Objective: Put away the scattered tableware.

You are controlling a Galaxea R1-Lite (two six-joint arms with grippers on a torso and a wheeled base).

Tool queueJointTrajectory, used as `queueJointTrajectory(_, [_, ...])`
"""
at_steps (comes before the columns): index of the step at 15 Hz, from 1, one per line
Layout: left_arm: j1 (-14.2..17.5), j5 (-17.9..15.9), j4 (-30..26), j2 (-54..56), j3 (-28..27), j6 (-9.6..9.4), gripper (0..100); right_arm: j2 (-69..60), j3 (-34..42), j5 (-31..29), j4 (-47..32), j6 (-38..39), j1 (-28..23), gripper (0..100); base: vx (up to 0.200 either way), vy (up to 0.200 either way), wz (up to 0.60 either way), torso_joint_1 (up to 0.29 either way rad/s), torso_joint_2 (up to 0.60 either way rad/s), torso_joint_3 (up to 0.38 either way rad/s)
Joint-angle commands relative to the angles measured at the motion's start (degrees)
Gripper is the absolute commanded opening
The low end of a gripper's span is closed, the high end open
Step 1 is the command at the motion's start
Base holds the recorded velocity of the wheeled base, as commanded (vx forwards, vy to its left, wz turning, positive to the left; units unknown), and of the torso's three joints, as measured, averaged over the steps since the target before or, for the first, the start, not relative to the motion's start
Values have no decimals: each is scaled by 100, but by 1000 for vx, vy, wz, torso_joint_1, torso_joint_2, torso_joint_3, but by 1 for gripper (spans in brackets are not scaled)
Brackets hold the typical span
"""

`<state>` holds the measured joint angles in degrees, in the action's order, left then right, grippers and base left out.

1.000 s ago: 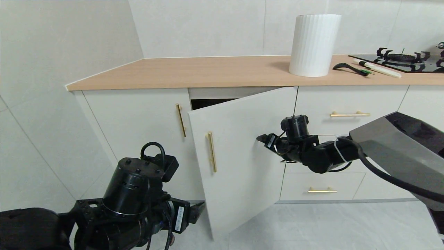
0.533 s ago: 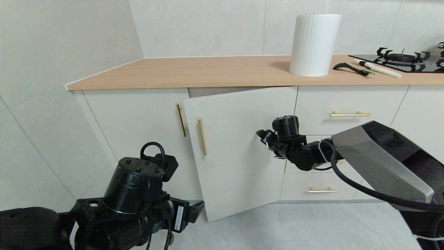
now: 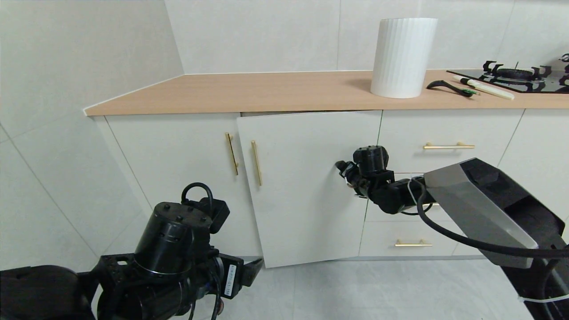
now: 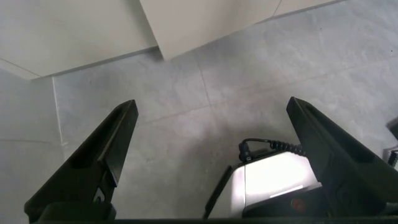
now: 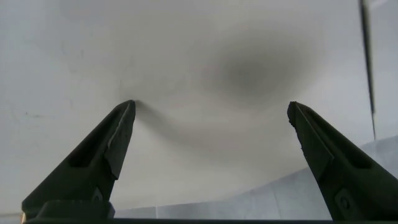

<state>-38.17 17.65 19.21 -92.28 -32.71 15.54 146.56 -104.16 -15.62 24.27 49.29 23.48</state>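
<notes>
Right gripper (image 3: 343, 169) spread against cabinet door (image 3: 302, 191), now swung nearly shut; left gripper (image 4: 211, 107) spread, low.

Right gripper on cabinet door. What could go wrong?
1. The right gripper is open against the flat cabinet door; it may slip or scrape.
2. The door looks slightly ajar along its top edge; it may not seat fully.
3. Utensils lie on the counter, so the door may need reopening.

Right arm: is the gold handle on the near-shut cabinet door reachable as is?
Likely yes. The right gripper sits open at the face of the door, and nothing lies between it and the handle further along the same panel.
</notes>
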Motion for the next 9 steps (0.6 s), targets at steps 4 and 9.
queueJointTrajectory(4, [-6,1,4,-18,1,1,100,277,-500,-214,-160,2,-159,100,0,0,0,0,0,0])
queueJointTrajectory(9, [2,1,4,-53,1,10,100,409,-755,-328,-335,-7,-274,100,0,0,0,0,0,0])
